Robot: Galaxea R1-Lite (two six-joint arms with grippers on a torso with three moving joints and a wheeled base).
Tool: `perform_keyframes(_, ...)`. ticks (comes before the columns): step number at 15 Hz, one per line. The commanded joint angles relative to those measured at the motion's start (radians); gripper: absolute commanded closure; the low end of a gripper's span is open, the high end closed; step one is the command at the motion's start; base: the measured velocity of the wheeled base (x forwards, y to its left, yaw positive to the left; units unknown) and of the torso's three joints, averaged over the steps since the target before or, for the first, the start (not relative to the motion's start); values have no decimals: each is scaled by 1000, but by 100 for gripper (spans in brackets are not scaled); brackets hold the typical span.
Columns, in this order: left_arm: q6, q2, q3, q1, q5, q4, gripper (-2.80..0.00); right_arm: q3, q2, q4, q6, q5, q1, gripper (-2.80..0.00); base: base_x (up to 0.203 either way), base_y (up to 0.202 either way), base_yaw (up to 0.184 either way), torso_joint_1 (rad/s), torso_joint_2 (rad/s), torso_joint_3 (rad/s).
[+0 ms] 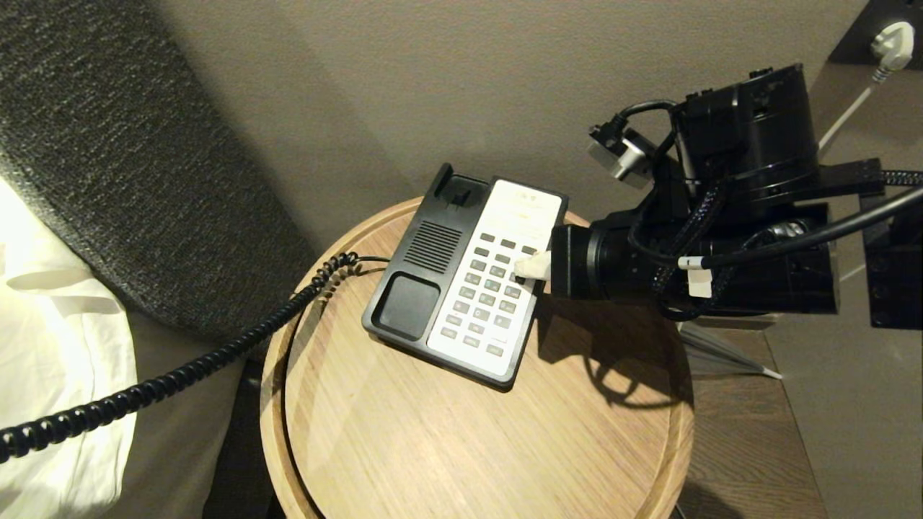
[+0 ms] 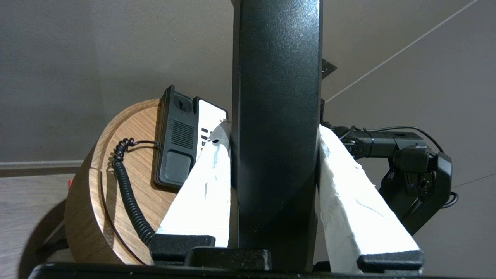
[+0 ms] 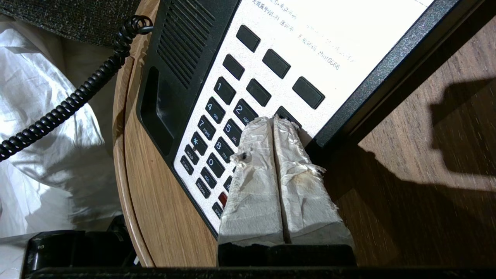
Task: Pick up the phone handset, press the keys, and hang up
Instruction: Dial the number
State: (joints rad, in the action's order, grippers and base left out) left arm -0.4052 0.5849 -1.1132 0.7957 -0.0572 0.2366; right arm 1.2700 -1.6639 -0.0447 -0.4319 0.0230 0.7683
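The phone handset is a black bar off its cradle, with my left gripper shut on it, white-wrapped fingers on either side. Its coiled cord runs from the phone base off the table to the left. The left gripper is outside the head view. My right gripper reaches in from the right, shut and empty. Its wrapped tips rest on the keys, at the right column of the number pad. The base's handset cradle lies bare.
The phone stands on a round wooden table with a raised rim. White bedding and a dark fabric headboard are to the left. A darker wooden floor lies below on the right, with a wall plug above.
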Motion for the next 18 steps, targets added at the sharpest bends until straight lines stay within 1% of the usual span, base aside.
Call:
perform_keyframes(1,-3,-2,0,0,-1,1,0,2,-4,-3,-1,0,1,0,0,0,0,0,0,0)
perform_keyframes(9,-4,-11,0,0,0,3,0,19,12,-3,-16,6,2,0,0,0,0,0,0,0)
perform_keyframes(14,-4,-14,1,0,2,3,0,18,10,-3,-30,6,25,0,0,0,0,0,0,0)
perform_keyframes(18,-4,-19,3,0,3,3,0,8,3,-1,-21,3,25,0,0,0,0,0,0,0)
